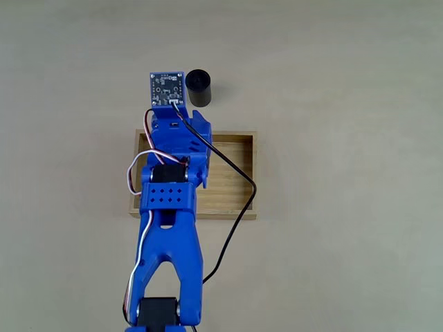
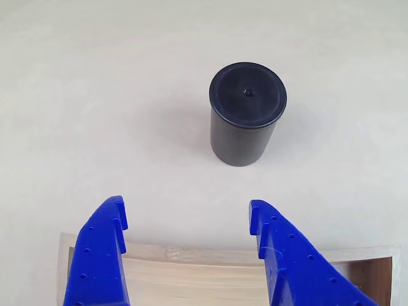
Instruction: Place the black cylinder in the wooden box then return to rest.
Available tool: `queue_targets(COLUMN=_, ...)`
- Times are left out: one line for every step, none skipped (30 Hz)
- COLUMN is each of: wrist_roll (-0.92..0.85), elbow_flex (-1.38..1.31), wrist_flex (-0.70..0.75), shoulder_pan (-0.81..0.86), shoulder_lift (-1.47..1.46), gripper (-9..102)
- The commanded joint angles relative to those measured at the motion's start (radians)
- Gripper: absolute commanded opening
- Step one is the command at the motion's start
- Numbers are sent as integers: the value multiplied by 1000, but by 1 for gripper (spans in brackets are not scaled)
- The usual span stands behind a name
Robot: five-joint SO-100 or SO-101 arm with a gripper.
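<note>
Claw spread wide and empty above the wooden box's far wall, the black cylinder upright on the tabletop just beyond it (no contact yet); grasp, placement and return remain.

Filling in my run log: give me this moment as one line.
phase: approach | gripper: open, holding nothing | black cylinder: upright on table, beyond fingers | wooden box: no cylinder inside
</note>
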Motion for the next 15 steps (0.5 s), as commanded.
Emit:
queue_targets(wrist_roll=6, elbow_flex=-156, wrist_flex=-43, shoulder_pan=15, shoulder_lift=-8, gripper=28)
queue_targets(wrist_roll=6, elbow_flex=-163, wrist_flex=-44, shoulder_pan=17, shoulder_lift=0, gripper=28)
queue_targets(wrist_roll=6, elbow_flex=-170, wrist_flex=-46, shoulder_pan=18, shoulder_lift=9, gripper=28)
queue_targets(wrist_roll=8, elbow_flex=-176, wrist_flex=-48, shoulder_pan=20, shoulder_lift=20, gripper=28)
queue_targets(wrist_roll=8, elbow_flex=-186, wrist_flex=-49, shoulder_pan=20, shoulder_lift=29, gripper=28)
queue_targets(wrist_roll=8, elbow_flex=-193, wrist_flex=-49, shoulder_pan=21, shoulder_lift=38, gripper=28)
queue_targets(wrist_roll=8, elbow_flex=-201, wrist_flex=-51, shoulder_pan=23, shoulder_lift=46, gripper=28)
queue_targets(wrist_roll=11, elbow_flex=-209, wrist_flex=-52, shoulder_pan=26, shoulder_lift=55, gripper=28)
queue_targets(wrist_roll=18, elbow_flex=-218, wrist_flex=-52, shoulder_pan=29, shoulder_lift=66, gripper=28)
queue_targets(wrist_roll=26, elbow_flex=-225, wrist_flex=-52, shoulder_pan=32, shoulder_lift=74, gripper=28)
queue_targets(wrist_roll=29, elbow_flex=-233, wrist_flex=-55, shoulder_pan=35, shoulder_lift=81, gripper=28)
queue_targets(wrist_roll=29, elbow_flex=-241, wrist_flex=-55, shoulder_pan=37, shoulder_lift=87, gripper=28)
queue_targets(wrist_roll=31, elbow_flex=-249, wrist_flex=-55, shoulder_pan=40, shoulder_lift=94, gripper=28)
queue_targets(wrist_roll=31, elbow_flex=-256, wrist_flex=-55, shoulder_pan=41, shoulder_lift=101, gripper=28)
queue_targets(wrist_roll=31, elbow_flex=-262, wrist_flex=-55, shoulder_pan=43, shoulder_lift=107, gripper=28)
